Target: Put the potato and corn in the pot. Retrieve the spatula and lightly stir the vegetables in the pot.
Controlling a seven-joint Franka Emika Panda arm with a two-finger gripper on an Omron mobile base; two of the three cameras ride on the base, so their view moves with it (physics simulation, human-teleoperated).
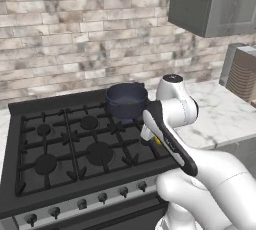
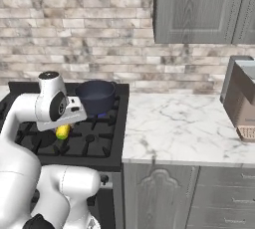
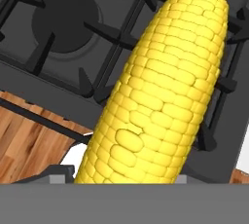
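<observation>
Here the stove (image 1: 75,144) carries the pot (image 1: 125,100) on its back right burner, just beyond the gripper (image 2: 63,129). Its jaws look clamped on the corn (image 3: 163,91), whose long axis runs straight out from the hand.

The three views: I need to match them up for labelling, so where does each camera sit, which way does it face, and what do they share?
Left base view: behind the arm on its left, facing forward and down at the black gas stove; white arm at lower right.
Right base view: behind on the right, facing stove and white marble counter; arm at lower left.
Hand view: on the hand, looking along the bright yellow bumpy corn cob at the grates.
Shared: both base views show the round dark blue-grey pot; all show the corn.
</observation>
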